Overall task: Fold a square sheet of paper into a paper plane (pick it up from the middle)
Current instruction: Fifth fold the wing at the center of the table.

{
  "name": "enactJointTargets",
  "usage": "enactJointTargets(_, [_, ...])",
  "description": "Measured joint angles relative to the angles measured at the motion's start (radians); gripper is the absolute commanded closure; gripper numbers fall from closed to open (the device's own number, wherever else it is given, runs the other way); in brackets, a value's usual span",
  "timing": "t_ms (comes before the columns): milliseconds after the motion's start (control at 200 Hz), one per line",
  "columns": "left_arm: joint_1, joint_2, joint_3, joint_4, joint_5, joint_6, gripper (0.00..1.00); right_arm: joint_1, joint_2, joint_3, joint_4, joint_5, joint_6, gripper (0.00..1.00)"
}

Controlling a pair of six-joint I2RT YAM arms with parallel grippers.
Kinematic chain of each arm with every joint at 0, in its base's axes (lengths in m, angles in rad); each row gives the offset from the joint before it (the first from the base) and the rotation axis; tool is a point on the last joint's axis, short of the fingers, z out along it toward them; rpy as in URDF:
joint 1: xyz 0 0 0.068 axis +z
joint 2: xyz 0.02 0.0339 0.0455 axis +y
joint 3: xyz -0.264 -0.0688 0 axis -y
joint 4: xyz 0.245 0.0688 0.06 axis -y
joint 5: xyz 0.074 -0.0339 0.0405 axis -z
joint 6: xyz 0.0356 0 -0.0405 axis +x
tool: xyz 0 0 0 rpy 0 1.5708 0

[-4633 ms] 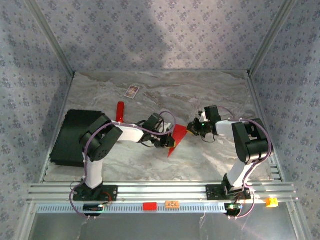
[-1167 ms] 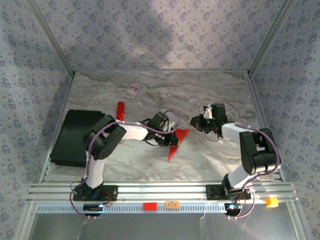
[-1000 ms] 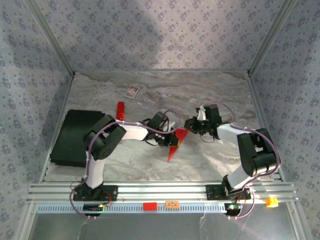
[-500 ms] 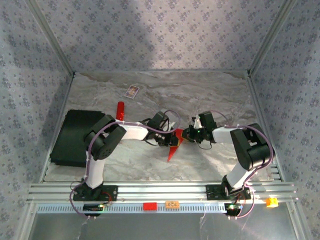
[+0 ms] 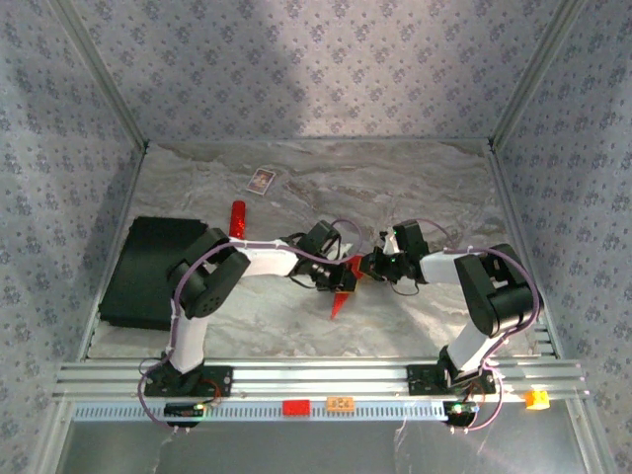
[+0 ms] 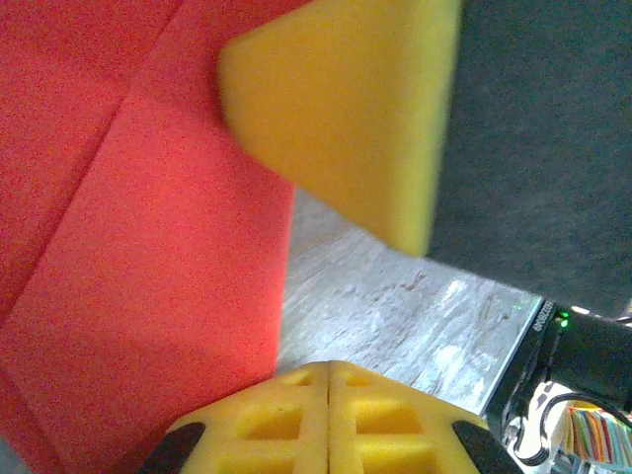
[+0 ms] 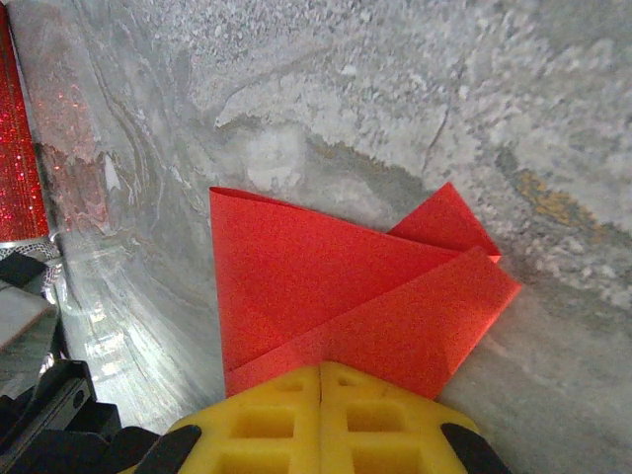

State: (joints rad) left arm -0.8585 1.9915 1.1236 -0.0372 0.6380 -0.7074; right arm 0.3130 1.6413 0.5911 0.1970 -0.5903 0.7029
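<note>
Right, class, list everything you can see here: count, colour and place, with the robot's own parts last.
table: one, grey marble, under everything
paper: one, red, folded, mid-table between the arms
mat: one, black, table's left side
stick: one, red, by the mat's far corner
card: one, printed, far left
small pieces: three, red, orange, yellow, near rail
left arm: one, black-white, jaws shut on paper
right arm: one, black-white, jaws shut on paper

Mid-frame, the left gripper (image 5: 345, 279) and right gripper (image 5: 366, 265) hide most of the paper (image 5: 338, 304). Upper left, the card (image 5: 261, 180) is too small to read.
</note>
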Motion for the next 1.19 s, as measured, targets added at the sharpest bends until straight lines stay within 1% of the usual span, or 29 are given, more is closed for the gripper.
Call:
enactJointTargets(145, [0.0, 0.0, -0.006, -0.03, -0.007, 0.009, 0.95, -0.001, 0.0, -0.003, 0.006, -0.001, 0.003, 0.93])
enactJointTargets(260, [0.0, -0.011, -0.035, -0.008, -0.006, 0.019, 0.95, -0.001, 0.0, -0.005, 0.01, -0.001, 0.005, 0.93])
enactJointTargets(570, [-0.008, -0.103, -0.152, -0.035, -0.003, 0.051, 0.94, -0.005, 0.003, -0.005, 0.013, -0.009, 0.007, 0.92])
enactJointTargets(854, [-0.035, -0.198, -0.243, -0.076, -0.03, 0.062, 0.99, -0.006, 0.003, -0.005, 0.013, -0.013, 0.007, 0.91])
enactJointTargets(1074, [-0.03, -0.313, -0.263, -0.07, -0.084, 0.064, 1.0, -0.005, 0.002, 0.003, 0.008, -0.023, 0.005, 0.87])
enactJointTargets(1194, [0.005, -0.329, -0.262, -0.028, -0.102, 0.051, 0.98, 0.0, -0.027, 0.016, -0.02, -0.011, -0.005, 0.83])
